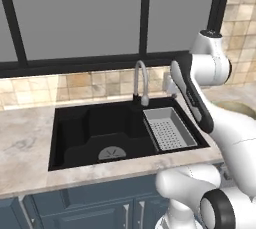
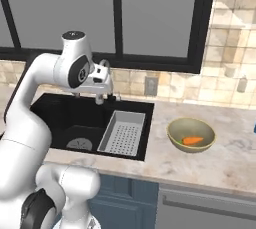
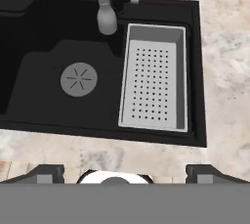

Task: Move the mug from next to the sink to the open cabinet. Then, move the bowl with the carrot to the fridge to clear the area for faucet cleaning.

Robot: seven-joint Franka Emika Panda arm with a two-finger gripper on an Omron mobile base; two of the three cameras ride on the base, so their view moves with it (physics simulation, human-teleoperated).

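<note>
Wide-spread end effector (image 3: 125, 173) over black rectangular sink (image 3: 44, 66) — perforated grey tray (image 3: 155, 85), marbled counter (image 3: 224, 71).

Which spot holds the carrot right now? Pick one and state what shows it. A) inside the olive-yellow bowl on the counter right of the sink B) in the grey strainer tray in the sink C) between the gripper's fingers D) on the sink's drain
A: in the right base view the carrot lies inside the bowl, which stands on the counter to the right of the sink.
</note>
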